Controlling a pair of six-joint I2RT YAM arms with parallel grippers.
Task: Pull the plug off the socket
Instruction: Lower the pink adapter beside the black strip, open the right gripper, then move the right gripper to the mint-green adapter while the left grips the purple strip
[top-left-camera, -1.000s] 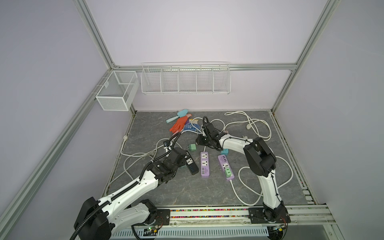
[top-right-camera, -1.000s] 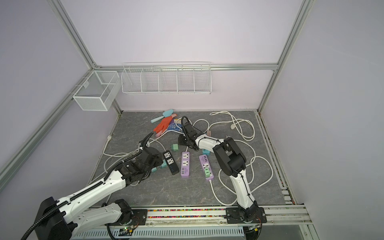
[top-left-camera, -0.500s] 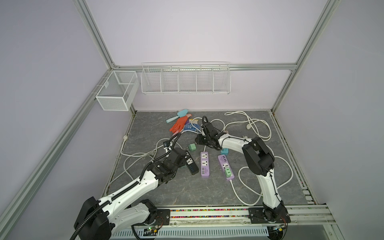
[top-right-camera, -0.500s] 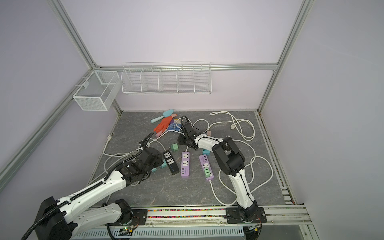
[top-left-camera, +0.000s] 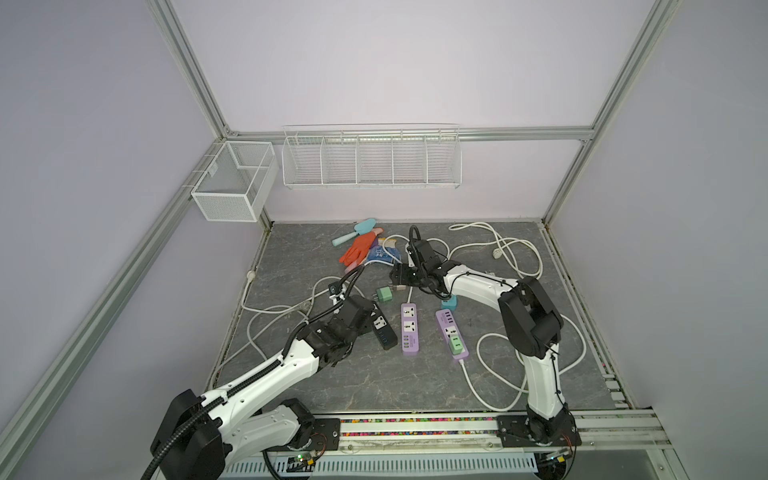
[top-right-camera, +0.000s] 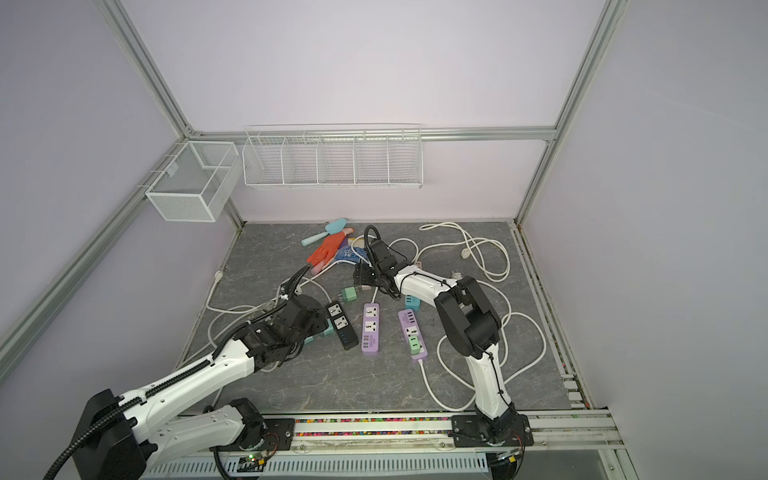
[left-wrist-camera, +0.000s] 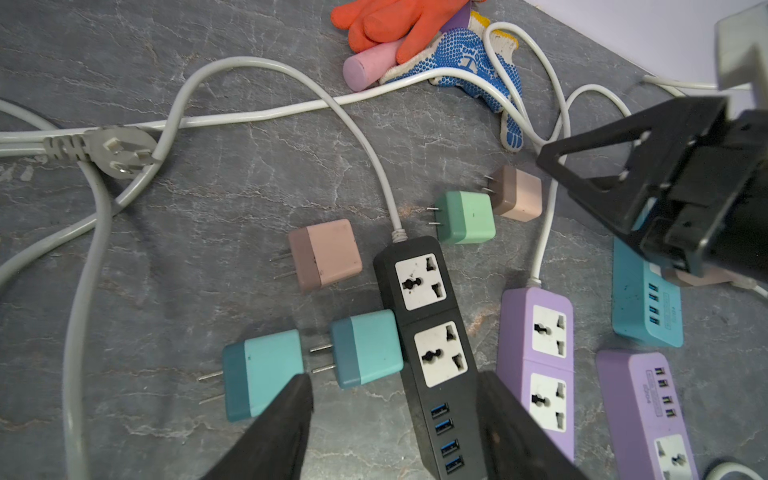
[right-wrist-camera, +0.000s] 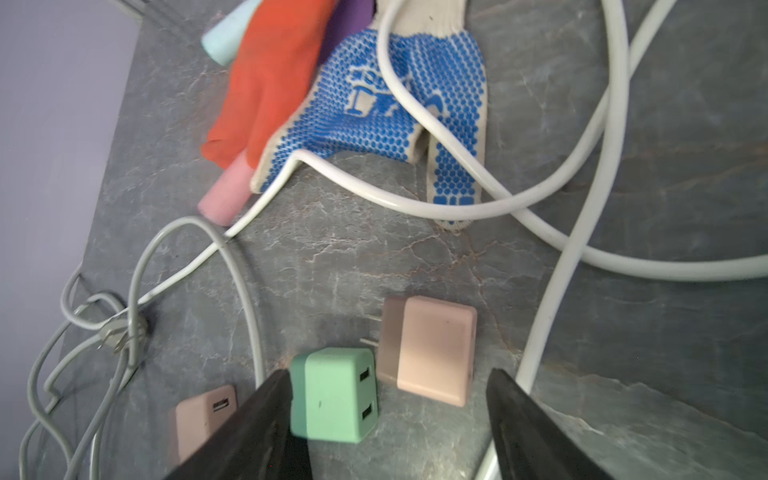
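We find the pink plug (right-wrist-camera: 432, 349) lying loose on the worktop (right-wrist-camera: 374, 257), past the cord end of the black power strip (left-wrist-camera: 424, 316), toward the back wall. The right hand (right-wrist-camera: 386, 374) hangs just over it, fingers (right-wrist-camera: 266, 419) spread wide and gripping nothing. The plug sits ahead of the gap between them. A green plug (right-wrist-camera: 336, 399) lies just beside the pink one, between it and the black strip. It is close against one right finger, and we cannot tell whether they touch.

The left hand (left-wrist-camera: 395, 377) is spread too, one finger on either side of the black strip's USB end, holding nothing. A teal plug (left-wrist-camera: 368, 349) rests against one long side of the strip, with a second teal plug (left-wrist-camera: 264, 374) just beyond it. A second pink plug (left-wrist-camera: 324, 253) lies near the cord end on that same side. On the strip's other side, the near purple strip (top-left-camera: 409, 328) lies just beside it. The far purple strip (top-left-camera: 451, 334) lies beyond that, with a green block (top-left-camera: 456, 344) seated in one socket. A teal strip (top-left-camera: 449, 302) lies farther back, partly under the right arm.

Well beyond the black strip, a wire rack (top-left-camera: 371, 160) of five compartments hangs on the back wall, and a mesh box (top-left-camera: 232, 187) hangs on the side rail. Through both we see only wall.
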